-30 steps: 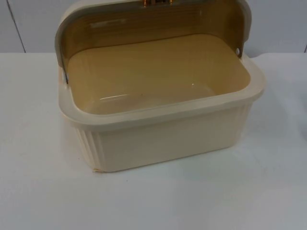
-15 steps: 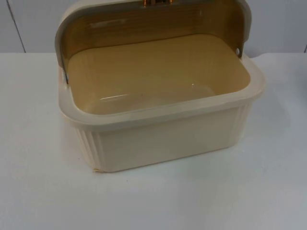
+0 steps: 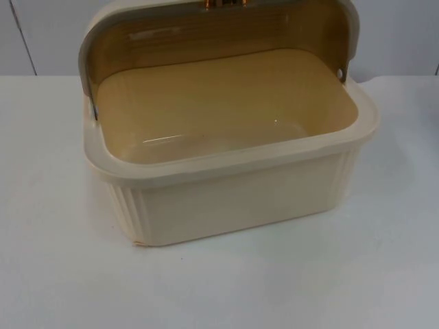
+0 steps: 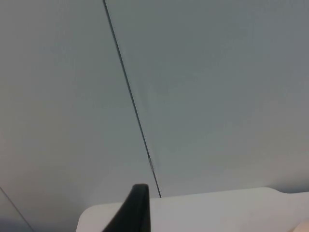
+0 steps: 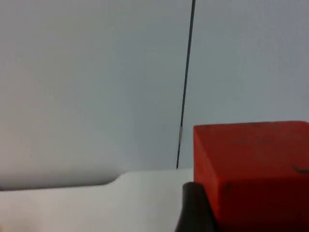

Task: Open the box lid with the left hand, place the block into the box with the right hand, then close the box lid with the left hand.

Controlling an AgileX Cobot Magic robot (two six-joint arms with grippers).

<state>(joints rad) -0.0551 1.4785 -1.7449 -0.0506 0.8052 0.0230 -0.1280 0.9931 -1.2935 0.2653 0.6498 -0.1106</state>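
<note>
— On the white bench [image 3: 55, 274], nearest us, what stands?
— The cream box [image 3: 233, 199], ribbed walls, nothing in its hollow. Its lid [image 3: 219, 31] is swung up at the far rim, a copper-coloured latch [image 3: 223, 3] on its upper edge.
— And the red block [image 5: 251, 174]?
— Against the right tool [image 5: 227, 217]; one black fingertip [image 5: 195, 208] touches its side, the tool seemingly clamped on it, facing the grey partition wall [image 5: 96, 72].
— The left tool [image 4: 133, 212]?
— It faces that wall too; whether its fingers are apart I cannot tell.
</note>
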